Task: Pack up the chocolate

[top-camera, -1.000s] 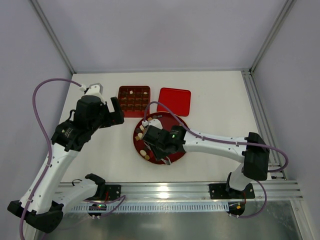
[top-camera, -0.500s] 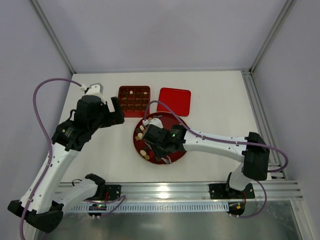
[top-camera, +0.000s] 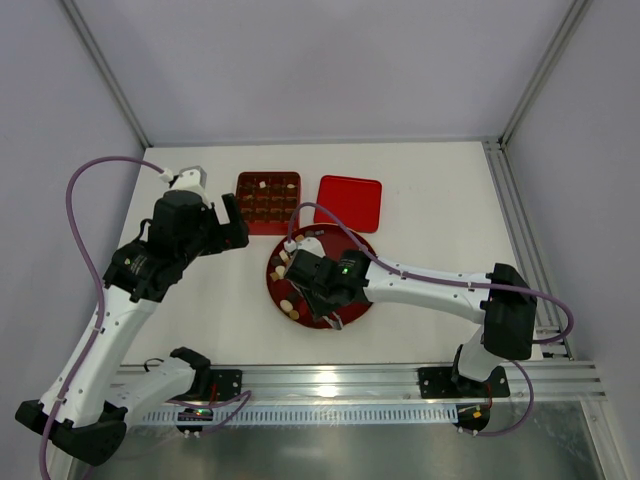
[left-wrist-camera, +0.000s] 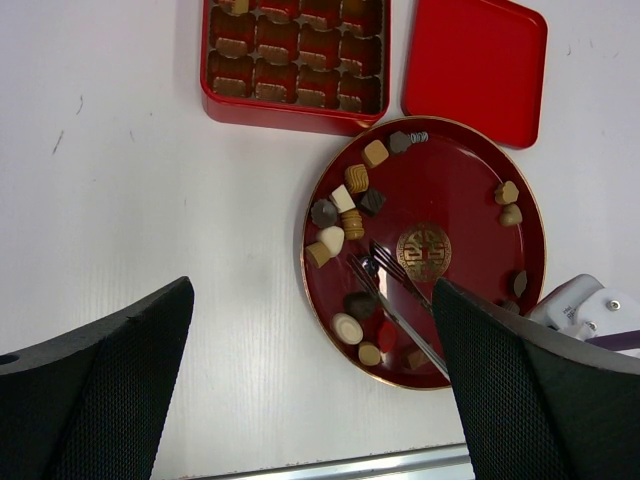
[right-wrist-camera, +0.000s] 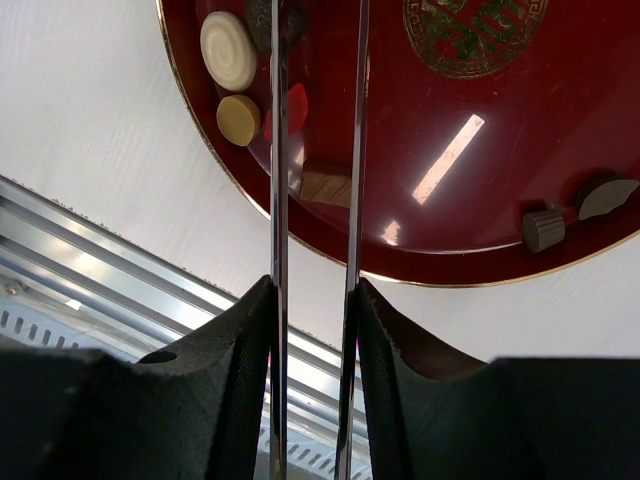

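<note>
Over the red plate (left-wrist-camera: 470, 190), the right arm (top-camera: 430, 283) had stayed still; the left gripper (left-wrist-camera: 312, 300) stayed spread wide left of the plate. The right gripper (right-wrist-camera: 312, 300) clamped thin metal tongs (right-wrist-camera: 279, 150), tips reaching a dark piece (left-wrist-camera: 358, 305). The chocolate (left-wrist-camera: 350, 328) lay along the plate's rim, unmoved.
</note>
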Action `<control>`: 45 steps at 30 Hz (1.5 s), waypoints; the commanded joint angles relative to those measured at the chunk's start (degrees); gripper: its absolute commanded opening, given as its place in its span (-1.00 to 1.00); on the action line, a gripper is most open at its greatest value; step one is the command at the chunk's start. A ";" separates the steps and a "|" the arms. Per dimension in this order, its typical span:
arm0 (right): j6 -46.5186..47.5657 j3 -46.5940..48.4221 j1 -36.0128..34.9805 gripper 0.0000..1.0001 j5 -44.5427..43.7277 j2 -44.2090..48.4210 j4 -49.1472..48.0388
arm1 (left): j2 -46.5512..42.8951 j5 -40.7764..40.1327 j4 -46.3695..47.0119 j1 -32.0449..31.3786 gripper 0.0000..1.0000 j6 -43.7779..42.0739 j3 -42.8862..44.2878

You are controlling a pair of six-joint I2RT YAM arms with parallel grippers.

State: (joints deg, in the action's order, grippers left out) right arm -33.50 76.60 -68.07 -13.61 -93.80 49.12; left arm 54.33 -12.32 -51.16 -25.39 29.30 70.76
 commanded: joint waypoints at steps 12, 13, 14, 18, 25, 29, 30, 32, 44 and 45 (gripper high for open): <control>0.62 1.98 1.80 -0.23 -3.89 4.85 2.38 | -0.01 -0.16 2.03 0.07 1.00 -0.73 -0.01; 0.54 2.32 1.98 -0.23 -4.15 4.94 2.47 | -0.01 -0.08 2.03 0.07 1.00 -0.73 0.08; 0.71 2.33 1.98 -0.23 -4.15 5.03 2.82 | -0.01 -0.08 2.03 0.07 1.00 -0.65 0.08; 0.80 2.42 2.24 -0.23 -4.41 5.47 3.17 | 0.08 -0.08 2.11 -0.01 0.99 -0.65 0.08; 0.98 2.68 2.42 -0.23 -4.59 5.91 3.61 | 0.17 0.10 2.29 0.07 0.99 -0.65 0.17; 1.15 2.94 2.42 -0.23 -4.32 5.82 4.31 | 0.26 0.19 2.29 -0.01 1.00 -0.56 0.17; 1.06 2.94 2.51 -0.23 -4.24 5.82 4.31 | 0.25 0.19 2.20 -0.01 1.00 -0.56 0.08; 1.06 2.77 2.51 -0.23 -3.89 6.00 4.40 | 0.08 0.27 2.20 0.07 1.00 -0.47 0.08; 0.98 1.89 2.51 -0.21 -2.57 6.17 4.58 | 0.17 0.36 2.20 0.07 0.99 -0.38 0.17; 1.06 1.80 2.42 -0.21 -2.39 6.17 4.58 | 0.08 0.45 2.29 0.07 0.99 -0.47 0.17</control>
State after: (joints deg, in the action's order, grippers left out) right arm -33.06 77.19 -65.76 -16.12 -90.35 53.91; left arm 54.54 -12.23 -50.85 -25.39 29.34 70.76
